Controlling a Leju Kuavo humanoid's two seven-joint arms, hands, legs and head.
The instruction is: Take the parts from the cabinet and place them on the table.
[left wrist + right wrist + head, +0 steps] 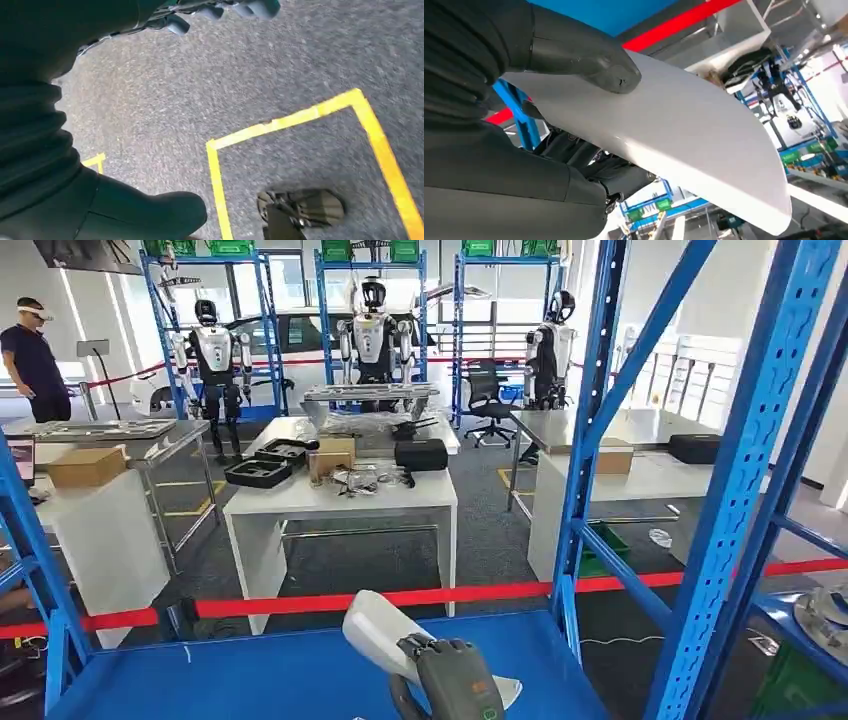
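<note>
The right hand point(458, 680) has a dark grey, matt back with a small orange marking near the wrist end and short dark fingers. Up close, the right wrist carries a grey ribbed cover point(459, 55), and beside it sits a thick, smooth grey thumb point(584, 57) with a scuffed tip. Darker, jointed fingers point(589, 160) lie near the ribbed cover. The left hand point(100, 210) shows the same ribbed grey cover and rounded grey fingertips point(255, 7).
</note>
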